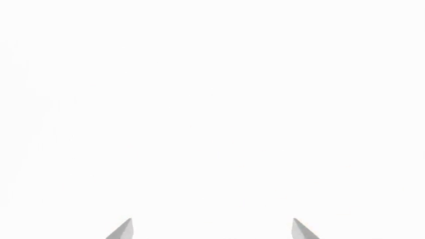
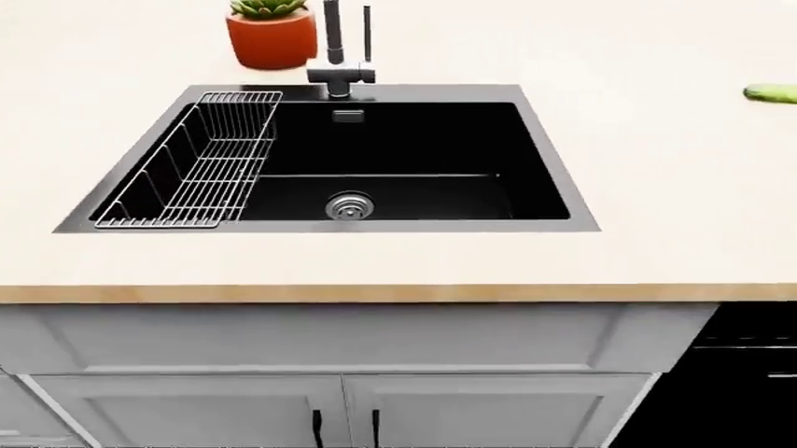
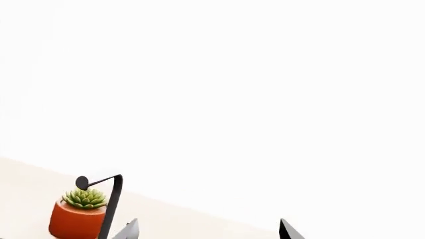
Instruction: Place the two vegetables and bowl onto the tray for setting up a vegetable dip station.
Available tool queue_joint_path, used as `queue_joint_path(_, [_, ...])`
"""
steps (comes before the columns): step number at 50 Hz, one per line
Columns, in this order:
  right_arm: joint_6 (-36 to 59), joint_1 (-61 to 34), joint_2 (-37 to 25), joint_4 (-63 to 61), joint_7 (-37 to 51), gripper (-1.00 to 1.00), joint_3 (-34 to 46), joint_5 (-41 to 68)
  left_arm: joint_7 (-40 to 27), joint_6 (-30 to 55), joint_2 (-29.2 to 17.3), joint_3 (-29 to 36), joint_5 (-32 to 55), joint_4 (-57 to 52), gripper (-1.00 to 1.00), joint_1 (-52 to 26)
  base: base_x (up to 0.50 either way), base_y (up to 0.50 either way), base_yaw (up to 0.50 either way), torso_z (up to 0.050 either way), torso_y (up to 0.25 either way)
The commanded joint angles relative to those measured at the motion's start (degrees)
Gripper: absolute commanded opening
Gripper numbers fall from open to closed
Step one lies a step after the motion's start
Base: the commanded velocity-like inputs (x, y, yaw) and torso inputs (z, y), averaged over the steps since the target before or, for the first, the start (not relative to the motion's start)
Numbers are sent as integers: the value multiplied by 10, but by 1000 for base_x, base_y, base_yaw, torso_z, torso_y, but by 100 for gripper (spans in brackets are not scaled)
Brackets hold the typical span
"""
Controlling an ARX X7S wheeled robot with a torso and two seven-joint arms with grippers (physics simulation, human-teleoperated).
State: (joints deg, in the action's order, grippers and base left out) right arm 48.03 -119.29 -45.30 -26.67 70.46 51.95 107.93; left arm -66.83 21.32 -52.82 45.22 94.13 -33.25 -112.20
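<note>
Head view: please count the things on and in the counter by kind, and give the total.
Light green cucumber at the right edge: 1
Terracotta pot with a green succulent: 1
Dark metal faucet: 1
Black sink: 1
Wire drying rack inside the sink: 1
Total: 5

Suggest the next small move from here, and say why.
Probably turn the head view right: only the end of the light green cucumber shows at the pale countertop's right edge, while carrot, bowl and tray are out of view. Both hands look open and empty.
</note>
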Motion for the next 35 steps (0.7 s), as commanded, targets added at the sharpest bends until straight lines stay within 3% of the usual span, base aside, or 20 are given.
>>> queue_joint_path(1, [1, 2, 0, 1, -2, 100, -1, -2, 0, 2, 1, -2, 1, 1, 100, 0, -61, -500, 0, 0, 0])
queue_joint_path(35, [12, -11, -12, 1, 6, 100, -11, 11, -1, 5, 3, -9, 2, 0, 100, 3, -58, -500, 0, 0, 0])
